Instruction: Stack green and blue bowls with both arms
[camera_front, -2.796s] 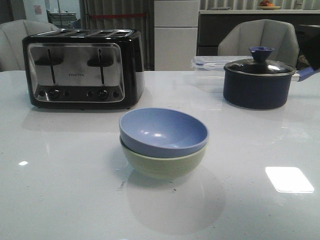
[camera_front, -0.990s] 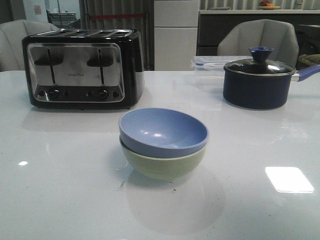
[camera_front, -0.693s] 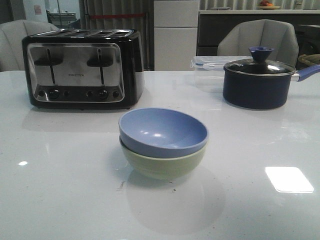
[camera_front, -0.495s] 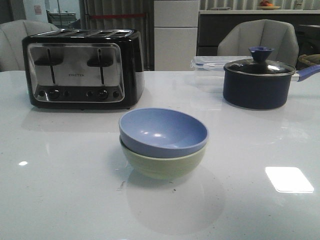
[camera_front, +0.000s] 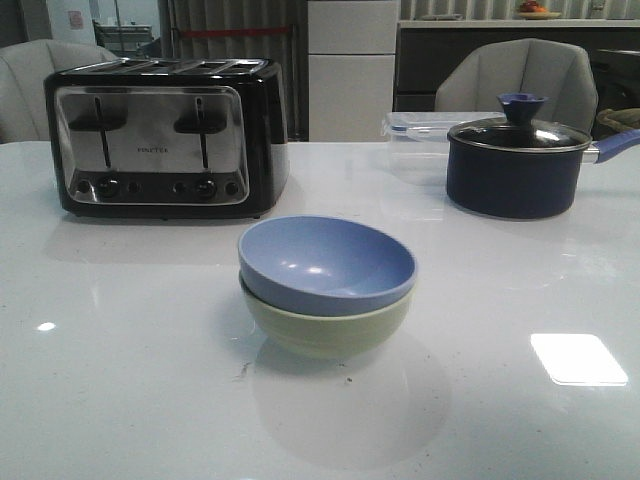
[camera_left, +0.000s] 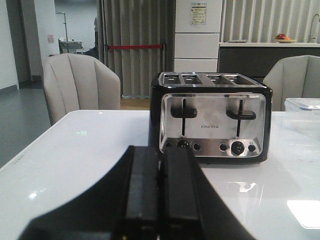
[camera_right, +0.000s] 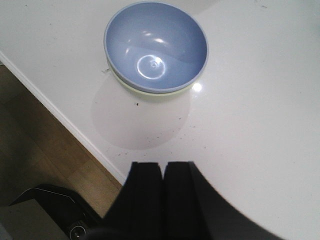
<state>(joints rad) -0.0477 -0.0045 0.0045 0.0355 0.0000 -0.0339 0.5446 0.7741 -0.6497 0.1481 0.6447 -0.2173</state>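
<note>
The periwinkle blue bowl (camera_front: 327, 263) sits nested inside the pale green bowl (camera_front: 325, 332) in the middle of the white table. In the right wrist view the blue bowl (camera_right: 155, 46) shows from above with a sliver of the green bowl (camera_right: 150, 92) under its rim. My right gripper (camera_right: 163, 165) is shut and empty, held well clear of the stack above the table's edge. My left gripper (camera_left: 159, 149) is shut and empty, pointing at the toaster; the bowls are out of its view. Neither gripper shows in the front view.
A black and chrome toaster (camera_front: 165, 137) stands at the back left, also in the left wrist view (camera_left: 214, 119). A dark navy lidded pot (camera_front: 518, 159) and a clear lidded box (camera_front: 425, 128) stand at the back right. Chairs stand behind the table. The table edge (camera_right: 65, 121) borders wooden floor.
A dark arm part at the far right edge by the pot has left the front view since 2.8 s ago. The bowls have not moved.
</note>
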